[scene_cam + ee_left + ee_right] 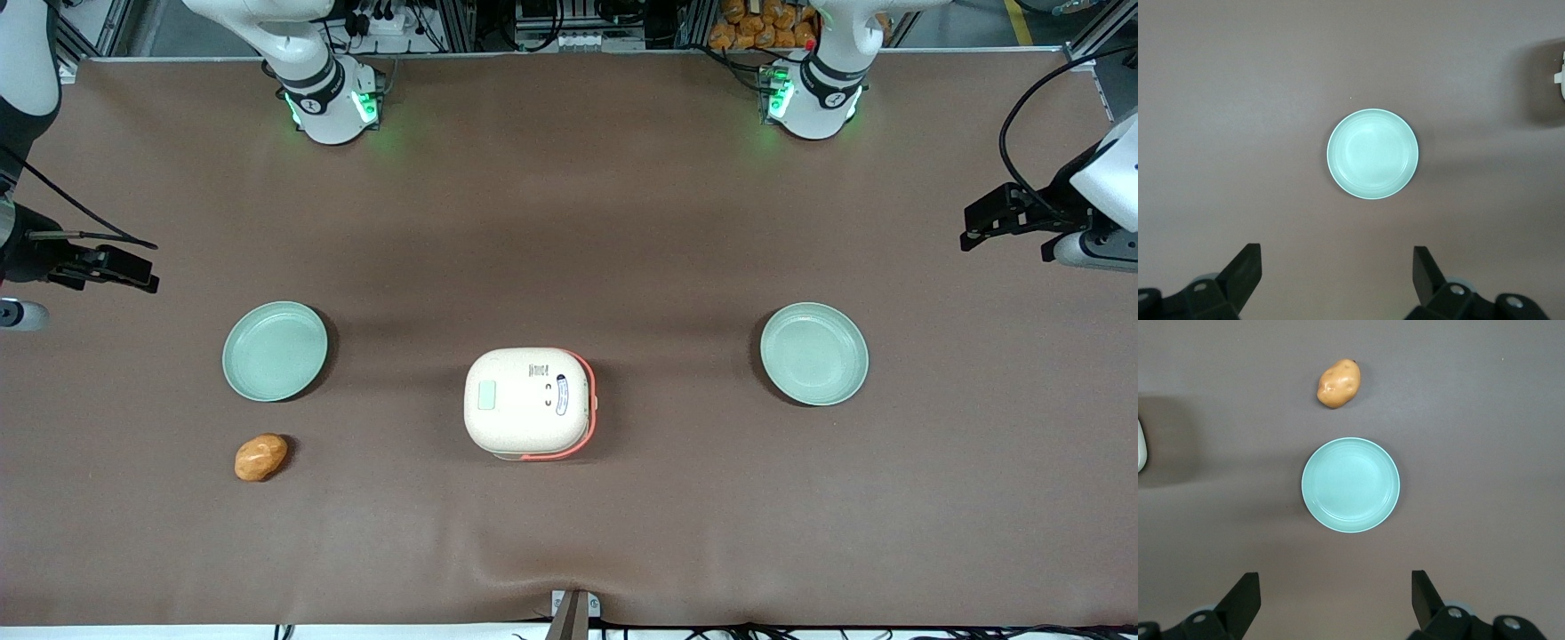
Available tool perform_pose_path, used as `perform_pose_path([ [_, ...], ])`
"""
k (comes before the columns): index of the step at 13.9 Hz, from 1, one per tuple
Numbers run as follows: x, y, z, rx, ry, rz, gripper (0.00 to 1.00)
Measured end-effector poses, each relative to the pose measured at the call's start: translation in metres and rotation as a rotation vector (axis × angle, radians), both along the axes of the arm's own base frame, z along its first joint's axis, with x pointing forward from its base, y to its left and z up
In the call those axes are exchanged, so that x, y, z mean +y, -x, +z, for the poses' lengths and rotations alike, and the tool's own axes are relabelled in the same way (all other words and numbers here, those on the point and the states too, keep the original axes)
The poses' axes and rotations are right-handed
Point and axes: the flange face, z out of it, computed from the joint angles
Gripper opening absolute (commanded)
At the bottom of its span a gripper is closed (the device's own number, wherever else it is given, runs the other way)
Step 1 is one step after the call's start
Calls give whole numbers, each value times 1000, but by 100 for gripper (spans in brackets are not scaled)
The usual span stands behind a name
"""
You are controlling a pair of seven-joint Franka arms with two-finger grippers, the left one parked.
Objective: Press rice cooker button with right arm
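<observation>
While our open hand [1331,603] hangs above the plate [1351,485], we risk nudging the plate sideways if we press off-centre

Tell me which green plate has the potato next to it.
The plate toward the working arm's end; the potato lies beside it, nearer the front camera. The open claw hovers above this plate. The other plate sits alone.

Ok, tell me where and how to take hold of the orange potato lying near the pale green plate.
Grip the orange potato across its narrow middle, coming straight down from above. It lies flat and alone on the brown table, apart from the pale green plate, so its rounded long sides are free. The gripper, open, hangs above the table with that plate below it, farther from the front camera than the potato.
</observation>
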Motion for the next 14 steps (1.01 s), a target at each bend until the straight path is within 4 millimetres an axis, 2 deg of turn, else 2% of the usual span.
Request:
perform_pose_path([
  [14,18,2,-3,24,-4,38,100],
])
